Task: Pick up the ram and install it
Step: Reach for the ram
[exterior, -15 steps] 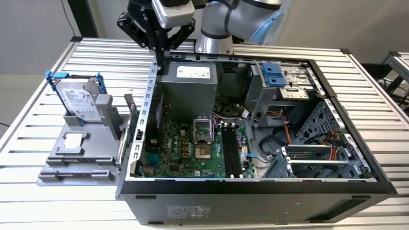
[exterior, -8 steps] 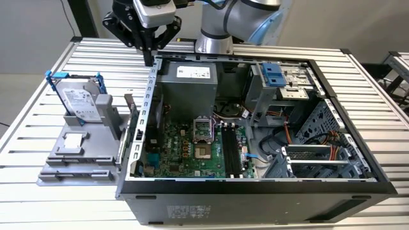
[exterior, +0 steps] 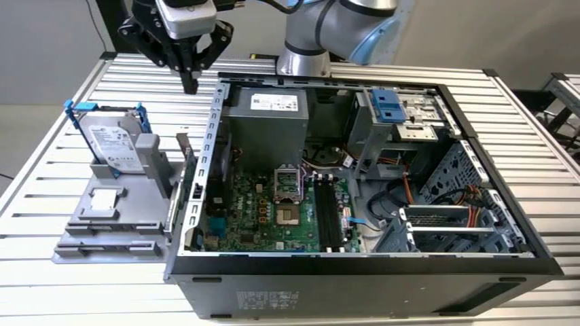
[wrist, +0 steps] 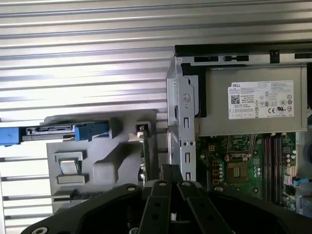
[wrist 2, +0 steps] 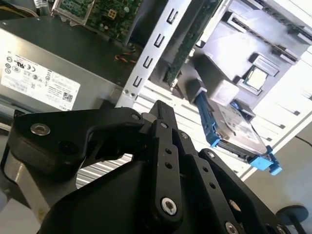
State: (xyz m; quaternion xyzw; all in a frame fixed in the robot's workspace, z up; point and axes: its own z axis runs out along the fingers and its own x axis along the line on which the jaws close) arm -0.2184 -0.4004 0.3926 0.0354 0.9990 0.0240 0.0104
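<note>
Ram [exterior: 184, 147]: a thin dark stick standing on edge in a long slot at the front of the grey holder [exterior: 100, 224], away from the outer wall of the open computer case [exterior: 363, 266]. In the exterior view it lies at about nine o'clock from the black slots [exterior: 328, 219] on the motherboard. My gripper [exterior: 189, 86] hangs toward one o'clock from the stick, well apart from it, with fingers drawn together and nothing between them. The step in hand, as I judge it, is the reach down to the stick. To do it well, I should part the fingers before descending and set them across the stick's two flat faces. I should then come straight down over its upper edge near mid-length, so that it lifts without tipping. The expansion card stands between the stick and the case wall, and the hard drive [exterior: 113, 142] in its blue bracket toward twelve o'clock of the stick, so any sideways drift risks a knock. The exterior view alone does not fix the height gap between gripper and stick. The first wrist view shows the ram [wrist: 145, 152] edge-on and not quite in line with my gripper [wrist: 171, 171], which the exterior view leaves unclear. The second wrist view shows the ram [wrist 2: 187, 46] in its long slot, beyond the gripper [wrist 2: 163, 111].
</note>
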